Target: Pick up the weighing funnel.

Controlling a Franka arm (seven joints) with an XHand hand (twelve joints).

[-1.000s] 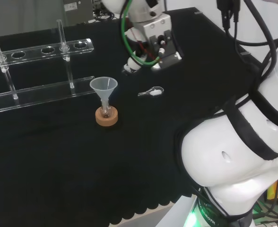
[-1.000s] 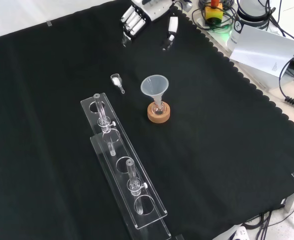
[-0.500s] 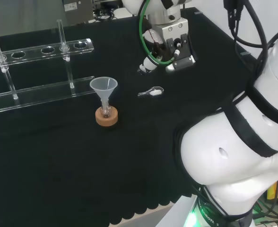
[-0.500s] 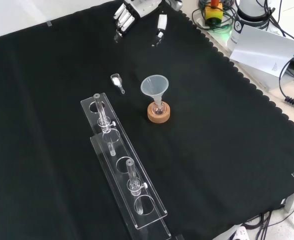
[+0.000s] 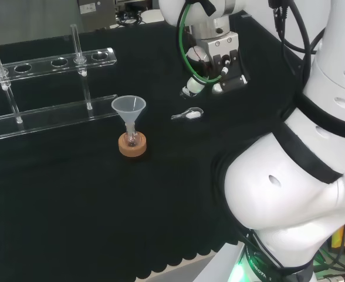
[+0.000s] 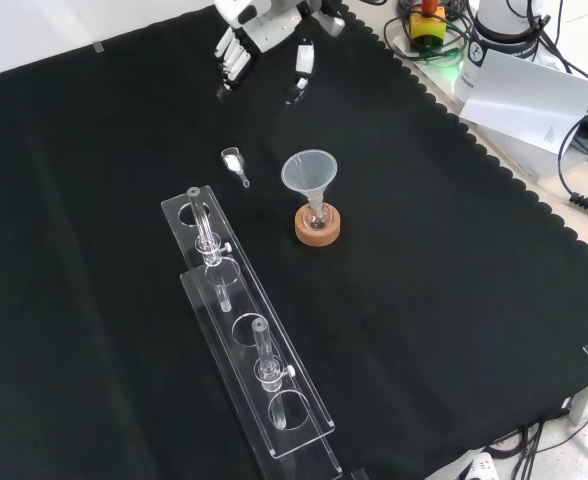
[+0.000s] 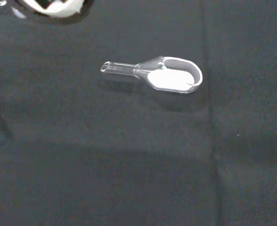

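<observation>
The weighing funnel (image 5: 188,114) lies on the black cloth, a small clear scoop with a short stem and white powder in its bowl (image 7: 172,79). In the front view the weighing funnel (image 6: 234,163) rests just left of the big funnel. The hand (image 5: 218,64) hangs above and a little behind it in the head view, apart from it. In the front view the hand (image 6: 262,28) is near the top edge, its fingers (image 6: 228,62) and thumb pointing down and spread apart. It is open and holds nothing.
The big funnel (image 6: 309,172) stands in a small flask on a cork ring (image 6: 317,226). A clear rack (image 6: 246,335) with glass tubes runs along the cloth in front of it. Boxes and cables lie beyond the cloth's scalloped edge (image 6: 514,170).
The hand has moved right in the head view, left and slightly down in the front view, closer to a spot over the weighing funnel. The ware on the cloth has stayed put.
</observation>
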